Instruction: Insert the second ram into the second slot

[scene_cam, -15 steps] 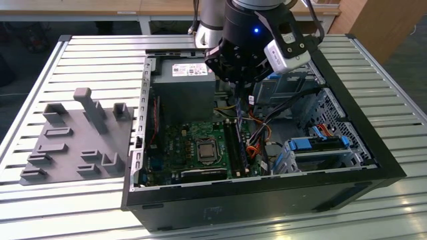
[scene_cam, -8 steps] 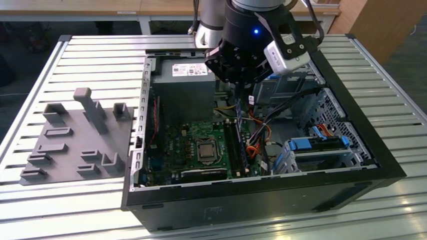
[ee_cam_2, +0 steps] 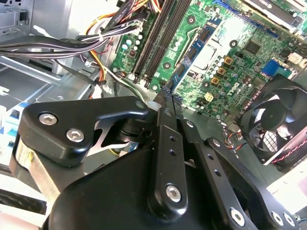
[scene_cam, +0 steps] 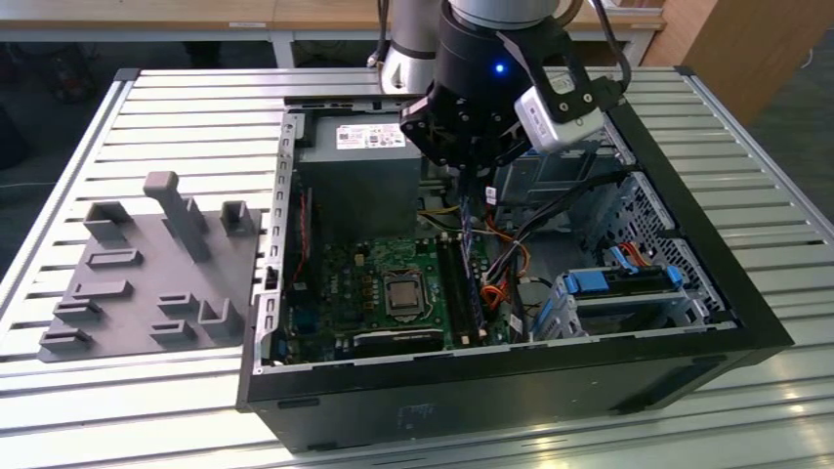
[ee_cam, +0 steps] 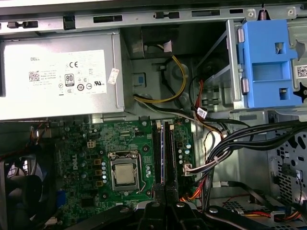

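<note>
Hangs over the open computer case (scene_cam: 521, 381), gripper (scene_cam: 466, 178) low above the motherboard (scene_cam: 342, 276), at about three o'clock from the power supply (scene_cam: 358, 186) in the exterior view. Pinches the second ram (scene_cam: 466, 217) between fingers (ee_cam_2: 168, 134) pressed together on it. Thin, dark and blue-edged, hanging edge-on, clear of the board and not yet down in the memory slots (ee_cam: 156, 148). Looks roughly lined up along those long dark slots in both wrist views. Slots found at three o'clock of the processor socket (scene_cam: 397, 291) in the exterior view. Cannot tell about a stick already seated in the neighbouring slot.

Worth doing slowly, by this judgement. Hold the stick parallel to the second slot and upright, with no lean towards the cable bundle (scene_cam: 502, 259) at three o'clock of the slots. Match notch to key before any pressing. Press straight down and evenly along the whole length, avoiding one end seating alone. Mind the blue drive cage (scene_cam: 619, 283) further out at three o'clock. No concern from the grey fixture (scene_cam: 144, 264), well apart at nine o'clock of the case.
</note>
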Robot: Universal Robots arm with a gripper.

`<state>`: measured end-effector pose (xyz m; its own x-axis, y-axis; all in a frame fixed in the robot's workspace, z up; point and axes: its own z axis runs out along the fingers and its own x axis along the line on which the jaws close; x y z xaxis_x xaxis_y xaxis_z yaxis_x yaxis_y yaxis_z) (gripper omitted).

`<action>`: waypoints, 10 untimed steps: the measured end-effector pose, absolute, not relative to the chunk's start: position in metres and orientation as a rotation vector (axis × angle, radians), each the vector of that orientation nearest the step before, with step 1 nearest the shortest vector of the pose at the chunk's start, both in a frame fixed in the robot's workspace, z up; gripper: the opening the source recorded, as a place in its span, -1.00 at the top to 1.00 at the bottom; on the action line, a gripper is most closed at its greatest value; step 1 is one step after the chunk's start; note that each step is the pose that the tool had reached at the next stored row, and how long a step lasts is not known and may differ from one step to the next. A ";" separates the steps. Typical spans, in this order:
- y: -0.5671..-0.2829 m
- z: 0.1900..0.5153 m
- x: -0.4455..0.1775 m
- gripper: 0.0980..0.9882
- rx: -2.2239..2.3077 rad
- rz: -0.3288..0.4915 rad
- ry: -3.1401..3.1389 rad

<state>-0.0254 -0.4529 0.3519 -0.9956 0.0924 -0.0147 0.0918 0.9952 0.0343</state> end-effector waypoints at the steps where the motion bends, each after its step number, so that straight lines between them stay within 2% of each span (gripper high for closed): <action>1: -0.453 0.352 -0.025 0.96 0.144 0.052 3.122; 10: -0.454 0.350 -0.025 0.96 0.144 0.053 3.122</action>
